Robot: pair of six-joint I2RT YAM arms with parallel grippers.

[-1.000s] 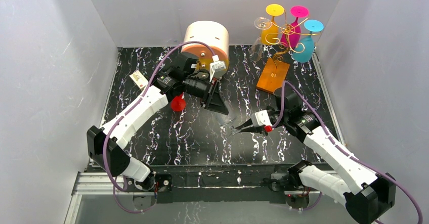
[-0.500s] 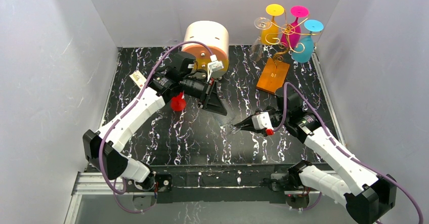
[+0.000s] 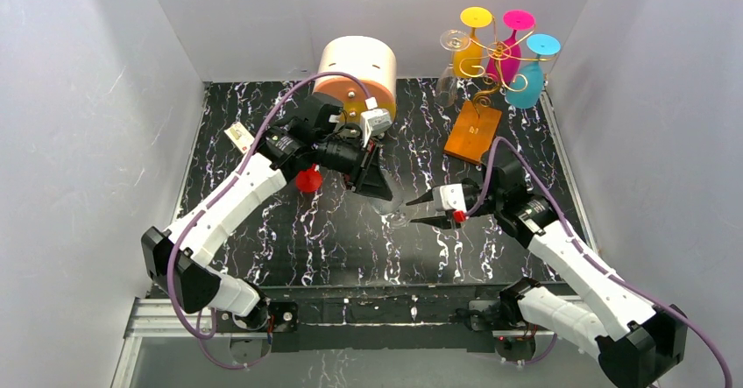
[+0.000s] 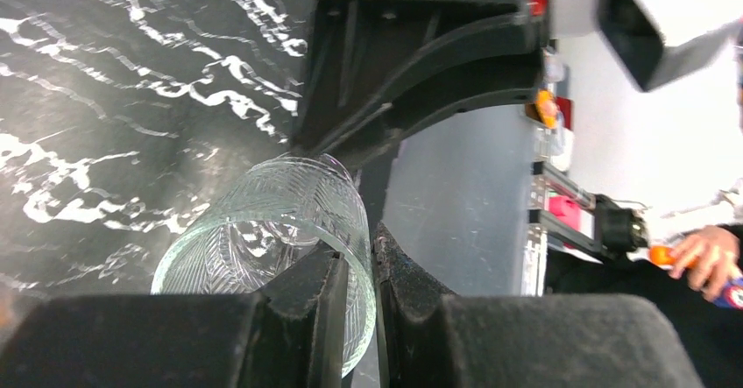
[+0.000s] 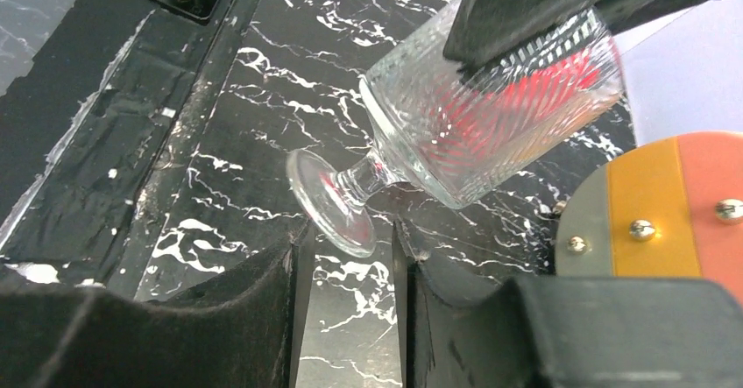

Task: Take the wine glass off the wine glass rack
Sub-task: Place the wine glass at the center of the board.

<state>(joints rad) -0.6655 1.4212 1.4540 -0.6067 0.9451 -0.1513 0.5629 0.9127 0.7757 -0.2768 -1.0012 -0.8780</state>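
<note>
Left gripper (image 4: 356,261) of mine clamps narrow on the wine glass (image 4: 263,230) bowl wall, seen from both my wrists and overhead. Right gripper (image 5: 349,261) stands parted around the glass foot, probably not touching. Overhead shows the wine glass rack (image 3: 474,130) well apart, back right.

Mid table (image 3: 350,248) is blocked: the left gripper (image 3: 377,188) clamps a tilted clear wine glass (image 5: 456,143) there. The right gripper (image 3: 415,211), fingers spread, sits just right of it with the glass foot at its fingertips. The left arm (image 3: 237,195) slants over the left half. Far side: round box (image 3: 355,68) at centre, wine glass rack (image 3: 497,52) with coloured glasses (image 3: 528,86) in the right corner, its wooden base (image 3: 473,131) jutting nearward. There's a narrow lane between box and rack. Open table along the near strip and far left, bar a small card (image 3: 237,134).
</note>
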